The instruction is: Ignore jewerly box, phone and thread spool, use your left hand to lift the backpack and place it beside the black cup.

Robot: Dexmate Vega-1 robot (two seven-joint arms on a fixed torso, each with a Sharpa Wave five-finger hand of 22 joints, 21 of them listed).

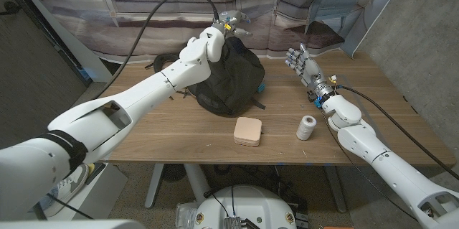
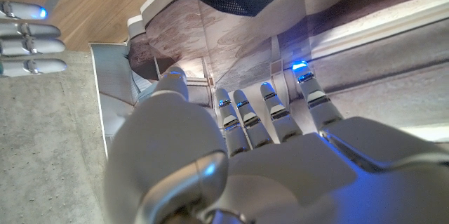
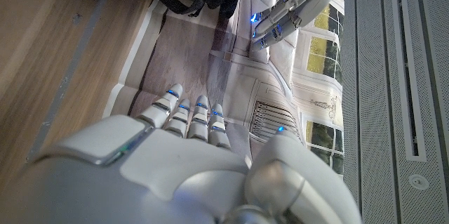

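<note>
Wooden counter (image 1: 179,139) ahead of you carries the black backpack (image 1: 231,80) near its back edge, left of center. Your left hand (image 1: 228,26) sits at the backpack's top — whether it grips, I cannot tell. Your right hand (image 1: 303,65) stands apart, fingers spread, holding nothing — the thread spool (image 1: 307,127) and jewelry box (image 1: 248,131) sit nearer you.

No readable txt, labels, brands or nos. on anything in these views.
</note>
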